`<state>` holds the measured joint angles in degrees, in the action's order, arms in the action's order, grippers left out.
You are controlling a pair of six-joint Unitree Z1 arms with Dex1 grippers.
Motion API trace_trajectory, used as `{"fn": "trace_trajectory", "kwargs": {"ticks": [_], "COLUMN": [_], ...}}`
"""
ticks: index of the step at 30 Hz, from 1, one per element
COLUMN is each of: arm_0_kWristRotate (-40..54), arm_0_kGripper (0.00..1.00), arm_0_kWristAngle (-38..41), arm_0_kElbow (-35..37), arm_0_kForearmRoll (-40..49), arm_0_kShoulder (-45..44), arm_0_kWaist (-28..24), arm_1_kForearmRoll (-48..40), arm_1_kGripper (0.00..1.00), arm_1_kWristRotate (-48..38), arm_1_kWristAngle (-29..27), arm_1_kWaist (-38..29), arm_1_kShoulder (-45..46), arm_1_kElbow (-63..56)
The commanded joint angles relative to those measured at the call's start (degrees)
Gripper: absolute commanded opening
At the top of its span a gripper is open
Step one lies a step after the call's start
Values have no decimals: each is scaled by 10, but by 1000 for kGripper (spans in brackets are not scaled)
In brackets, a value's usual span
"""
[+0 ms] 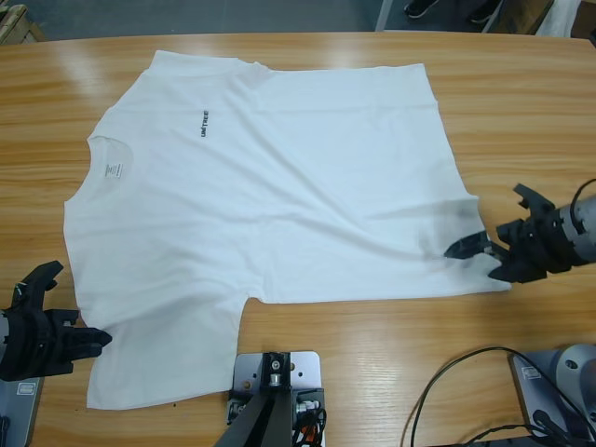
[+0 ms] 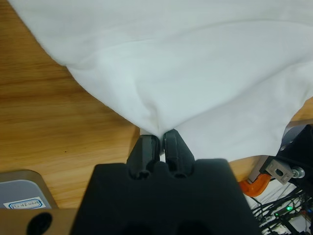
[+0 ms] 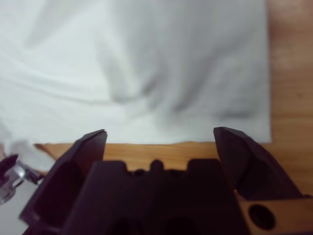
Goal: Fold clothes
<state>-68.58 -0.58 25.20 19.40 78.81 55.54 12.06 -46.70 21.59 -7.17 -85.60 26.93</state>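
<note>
The white T-shirt (image 1: 279, 186) lies spread flat on the wooden table (image 1: 531, 102), chest lettering (image 1: 204, 122) up. Its round neck and neck label (image 1: 114, 171) point left and its hem points right. My left gripper (image 1: 101, 339) is at the near left, shut on the edge of the lower sleeve; in the left wrist view the cloth (image 2: 195, 63) rises from its closed jaws (image 2: 160, 139). My right gripper (image 1: 484, 244) is at the hem's near right corner, open, low over the hem edge. The right wrist view shows the shirt's near side edge just beyond the gripper (image 3: 159, 133), with nothing between the jaws.
Bare wood runs right of the hem and along the near edge. Black cables (image 1: 466, 382) loop at the near right. An orange clamp (image 2: 254, 186) and more cables sit off the table edge in the left wrist view. The table's far edge runs along the top.
</note>
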Motion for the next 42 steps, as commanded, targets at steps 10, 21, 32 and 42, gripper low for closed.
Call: {"fn": "trace_trajectory", "kwargs": {"ticks": [10, 21, 32, 42], "arm_0_kWristRotate": [5, 9, 12, 13], "arm_0_kGripper": [0, 0, 0, 0], "arm_0_kWristAngle": [-7, -7, -7, -7], "arm_0_kElbow": [4, 6, 5, 6], "arm_0_kForearmRoll": [-1, -1, 1, 5], "arm_0_kShoulder": [10, 13, 13, 10], "arm_0_kWaist": [4, 4, 4, 4], "arm_1_kForearmRoll": [23, -76, -104, -101], "arm_1_kGripper": [890, 904, 222, 0], "arm_1_kWristRotate": [-82, -92, -92, -98], "arm_1_kWristAngle": [-84, -72, -63, -64], "arm_1_kWaist": [8, 8, 8, 8], "arm_1_kShoulder": [44, -33, -24, 8], "arm_1_kElbow": [-38, -74, -84, -99]}}
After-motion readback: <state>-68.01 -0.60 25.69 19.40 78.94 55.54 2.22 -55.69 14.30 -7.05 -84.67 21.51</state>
